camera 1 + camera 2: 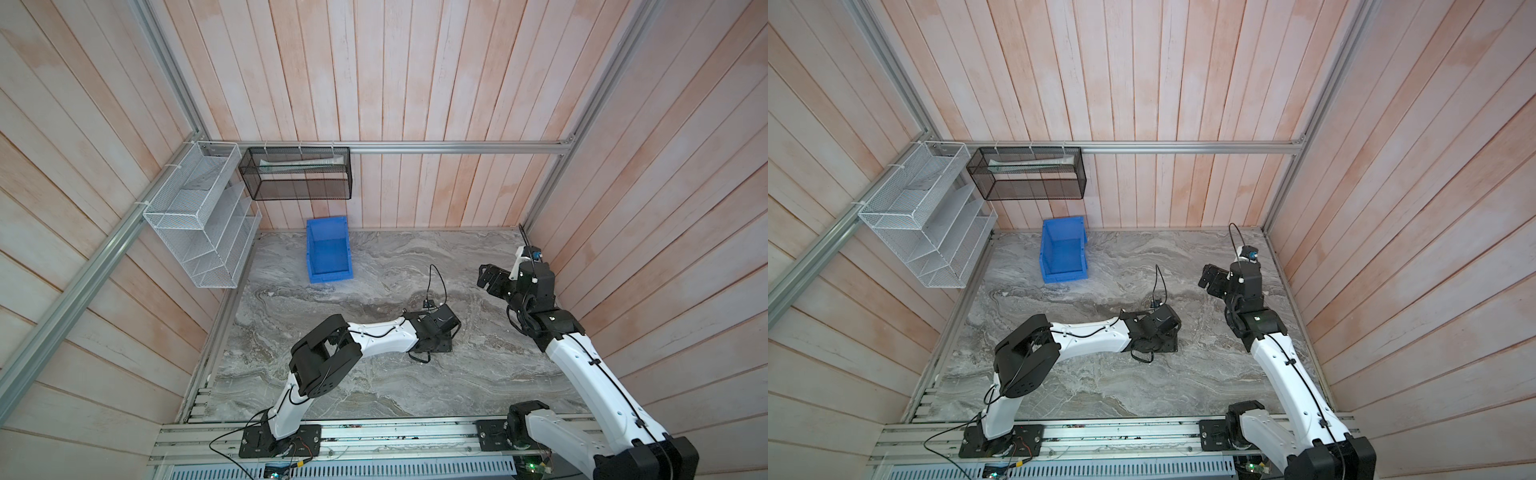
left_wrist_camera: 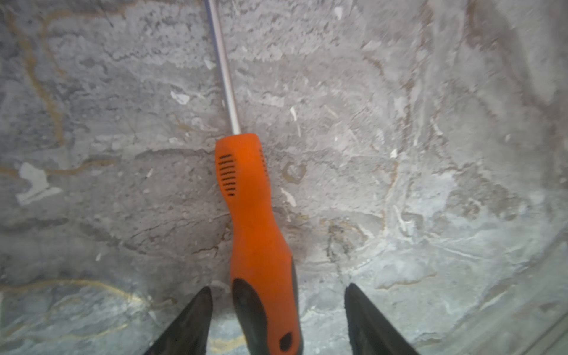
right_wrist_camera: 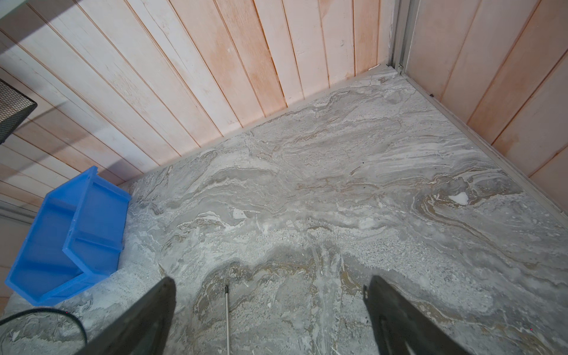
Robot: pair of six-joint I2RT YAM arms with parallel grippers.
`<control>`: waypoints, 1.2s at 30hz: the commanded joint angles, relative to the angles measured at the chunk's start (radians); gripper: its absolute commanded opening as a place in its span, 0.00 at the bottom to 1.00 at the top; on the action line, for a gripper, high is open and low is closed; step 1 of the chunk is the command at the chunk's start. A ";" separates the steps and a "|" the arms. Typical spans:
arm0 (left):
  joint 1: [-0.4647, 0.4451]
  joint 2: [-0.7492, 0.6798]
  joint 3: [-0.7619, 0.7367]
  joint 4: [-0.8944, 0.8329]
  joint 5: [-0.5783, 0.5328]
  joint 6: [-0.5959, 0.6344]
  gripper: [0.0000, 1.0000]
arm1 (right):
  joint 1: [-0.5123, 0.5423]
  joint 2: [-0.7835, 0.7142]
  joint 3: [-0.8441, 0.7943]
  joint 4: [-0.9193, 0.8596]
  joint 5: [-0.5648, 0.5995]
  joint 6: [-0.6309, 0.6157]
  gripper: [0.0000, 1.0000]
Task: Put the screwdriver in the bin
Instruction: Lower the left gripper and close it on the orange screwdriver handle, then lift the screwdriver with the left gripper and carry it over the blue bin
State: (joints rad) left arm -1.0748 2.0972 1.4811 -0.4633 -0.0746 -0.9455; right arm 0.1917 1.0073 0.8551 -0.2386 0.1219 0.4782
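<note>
Screwdriver (image 2: 258, 233) lies flat on the table (image 2: 399, 153), your left claw (image 2: 278, 287) straddling its handle, jaws apart, no contact; bin (image 1: 330, 274) sits at 10 o'clock from it in a top view, right claw (image 3: 269, 281) spread wide too

The left claw (image 1: 436, 338) points down at the grey marbled stone worktop (image 1: 374, 386), tips hidden under its black wrist. Far beyond it, to its left, stands the bright blue rectangular plastic bin (image 1: 328, 230), below a black mesh basket (image 1: 299, 189) and near a white wire rack (image 1: 195, 208). The right claw (image 1: 487, 277) hangs raised, off to the left claw's right.
</note>
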 commanded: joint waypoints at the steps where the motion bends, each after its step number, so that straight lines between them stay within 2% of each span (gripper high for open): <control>1: -0.007 0.043 0.031 -0.109 -0.058 0.067 0.63 | -0.008 -0.015 -0.009 0.013 -0.016 -0.009 0.98; 6: -0.010 0.054 0.034 -0.123 -0.098 0.137 0.56 | -0.011 -0.021 -0.017 0.034 -0.032 -0.010 0.98; 8: -0.010 0.067 0.046 -0.139 -0.101 0.166 0.46 | -0.012 -0.011 -0.015 0.044 -0.048 -0.009 0.98; 13: -0.011 0.065 0.038 -0.153 -0.127 0.231 0.45 | -0.012 0.018 -0.005 0.060 -0.073 -0.004 0.98; 15: -0.010 0.068 0.039 -0.153 -0.143 0.263 0.41 | -0.012 0.025 -0.001 0.062 -0.076 -0.003 0.98; 19: -0.005 0.104 0.085 -0.188 -0.181 0.326 0.40 | -0.012 0.038 0.008 0.056 -0.087 -0.010 0.98; 23: 0.007 0.112 0.102 -0.188 -0.172 0.383 0.27 | -0.012 0.039 0.011 0.051 -0.088 -0.011 0.98; 27: 0.016 0.047 0.051 -0.172 -0.180 0.409 0.24 | -0.012 0.043 0.014 0.057 -0.097 -0.011 0.98; 29: 0.033 0.000 0.018 -0.169 -0.178 0.418 0.17 | -0.012 0.052 0.020 0.059 -0.109 -0.014 0.98; 33: 0.103 -0.131 -0.036 -0.177 -0.161 0.410 0.16 | -0.012 0.086 0.027 0.081 -0.157 -0.003 0.98; 36: 0.186 -0.227 -0.050 -0.189 -0.147 0.432 0.16 | -0.007 0.121 0.027 0.126 -0.256 0.031 0.98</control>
State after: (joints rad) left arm -0.9497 1.9812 1.4277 -0.6456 -0.2176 -0.5423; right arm 0.1856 1.1061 0.8520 -0.1631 -0.0395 0.4850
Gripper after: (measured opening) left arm 0.334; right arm 0.979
